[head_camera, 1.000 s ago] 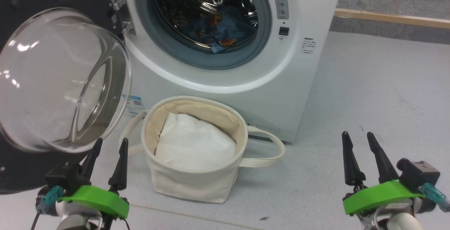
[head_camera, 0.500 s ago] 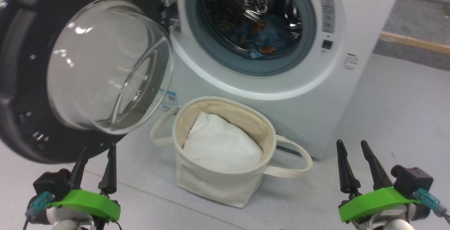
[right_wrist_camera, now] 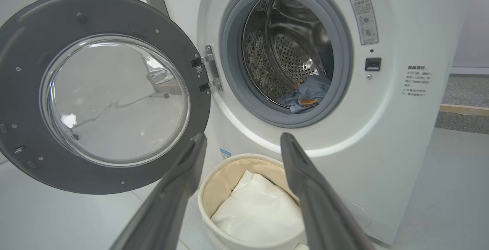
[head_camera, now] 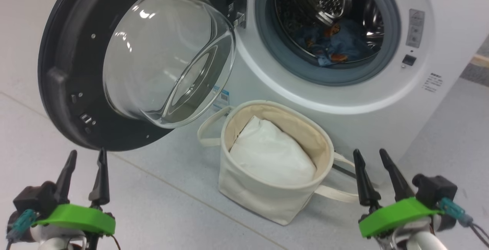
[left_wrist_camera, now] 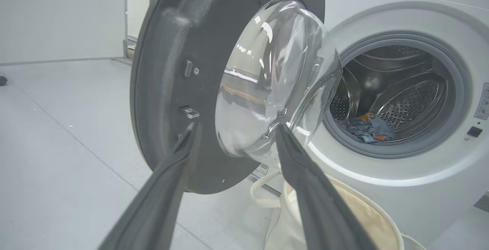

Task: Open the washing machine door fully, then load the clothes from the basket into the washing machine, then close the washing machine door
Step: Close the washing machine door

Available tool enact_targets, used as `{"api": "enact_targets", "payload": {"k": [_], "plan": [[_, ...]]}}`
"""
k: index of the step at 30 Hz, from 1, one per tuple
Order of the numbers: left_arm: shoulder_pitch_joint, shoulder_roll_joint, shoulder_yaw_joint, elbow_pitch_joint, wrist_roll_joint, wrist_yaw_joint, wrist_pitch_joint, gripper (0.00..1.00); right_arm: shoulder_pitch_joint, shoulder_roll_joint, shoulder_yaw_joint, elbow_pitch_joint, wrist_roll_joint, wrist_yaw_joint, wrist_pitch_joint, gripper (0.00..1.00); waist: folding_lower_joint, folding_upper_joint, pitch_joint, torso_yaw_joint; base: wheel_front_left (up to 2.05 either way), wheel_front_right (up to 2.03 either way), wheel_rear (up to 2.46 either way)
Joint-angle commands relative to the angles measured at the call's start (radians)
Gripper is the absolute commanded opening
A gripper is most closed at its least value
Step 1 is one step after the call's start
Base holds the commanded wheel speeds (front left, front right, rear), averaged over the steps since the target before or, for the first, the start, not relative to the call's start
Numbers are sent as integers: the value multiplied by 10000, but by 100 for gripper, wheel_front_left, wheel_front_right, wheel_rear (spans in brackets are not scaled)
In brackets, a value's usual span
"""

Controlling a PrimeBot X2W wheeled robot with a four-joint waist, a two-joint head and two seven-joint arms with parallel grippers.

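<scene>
floor (head_camera: 153, 204) pale grey beneath basket (head_camera: 267, 200) and washing machine (head_camera: 344, 124); left and right jaws apart.

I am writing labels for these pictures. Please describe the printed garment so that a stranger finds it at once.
Find the big white washing machine, its round door standing open. Inside the steel drum, at the bottom, lies the garment. It is light blue with orange-brown prints, unlike the plain white bundle in the cream basket on the floor in front.

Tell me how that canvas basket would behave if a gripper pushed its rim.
The basket probably slides or tips easily: soft canvas walls, only a white bundle inside. Its rim would likely buckle. The loop handles look floppy.
</scene>
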Motion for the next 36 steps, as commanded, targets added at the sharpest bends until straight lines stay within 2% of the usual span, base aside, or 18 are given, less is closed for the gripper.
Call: {"api": "enact_targets", "payload": {"k": [1,7,16,36], "plan": [[-300,182,500,-645,86,-23,-88,100,-757,-207,241,-229,-4,2,-122,100,0,0,171,154,0,0,0],[-42,111,1002,-945,276,38,-88,100,-1391,-191,931,48,107,2,-122,100,0,0,317,282,0,0,0],[189,-29,1641,-1314,418,43,-88,100,-1975,-170,1176,311,314,2,-122,100,0,0,478,402,0,0,0],[257,-182,1801,-1427,609,-46,-88,100,-2150,-209,1230,512,410,2,-122,100,0,0,543,441,0,0,0]]}}
